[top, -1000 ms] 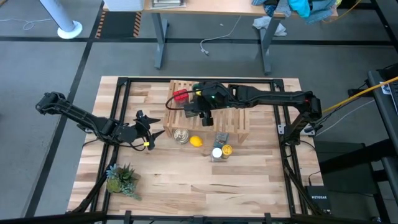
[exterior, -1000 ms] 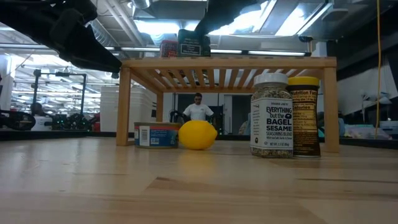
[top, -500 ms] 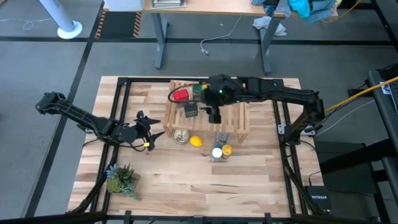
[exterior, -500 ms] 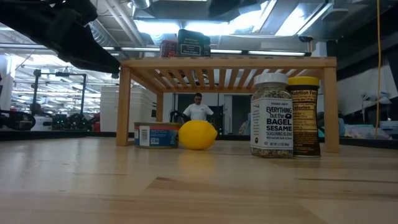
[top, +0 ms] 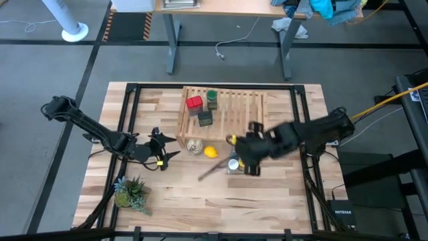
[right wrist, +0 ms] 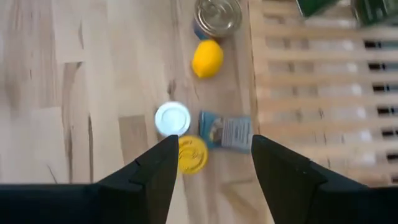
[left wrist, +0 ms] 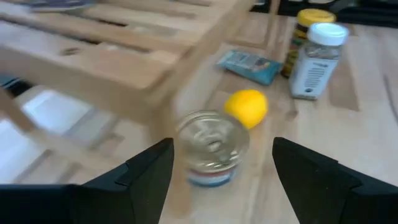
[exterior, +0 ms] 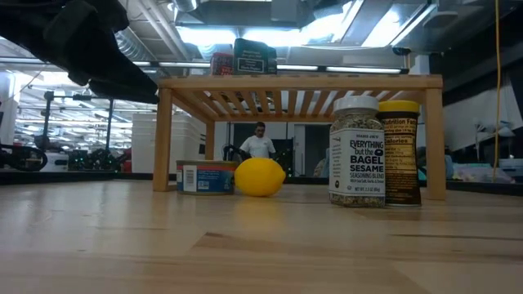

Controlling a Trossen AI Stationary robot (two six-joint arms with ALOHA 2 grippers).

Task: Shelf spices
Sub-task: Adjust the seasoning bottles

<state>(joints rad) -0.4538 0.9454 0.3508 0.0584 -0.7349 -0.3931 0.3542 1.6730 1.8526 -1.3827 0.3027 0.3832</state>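
The light-wood slatted shelf [top: 231,114] stands at the table's far middle. On top of it rest the red tin [top: 194,102], the green-lidded jar [top: 212,98] and the dark grey tin [top: 205,119]. The white-lidded jar [right wrist: 172,118] and the yellow-lidded jar [right wrist: 191,154] stand upright on the table at the shelf's near side, also seen as white-lidded jar [exterior: 356,151] and yellow-lidded jar [exterior: 400,151]. My right gripper [right wrist: 212,142] hovers open above these two, pointing down. My left gripper [left wrist: 221,155] is open, low at the table's left, facing the silver tin.
A silver round tin [left wrist: 211,146], a lemon [left wrist: 247,107] and a flat blue packet [right wrist: 227,132] lie by the shelf's near edge. A small potted plant [top: 129,192] sits at the near left. Bare tabletop [top: 221,201] stretches along the near side.
My right gripper has swung from above the shelf's left part toward the table's near edge and now hangs over the white-lidded and yellow-lidded jars. The green-lidded jar, hidden under it a second ago, now shows standing on the shelf.
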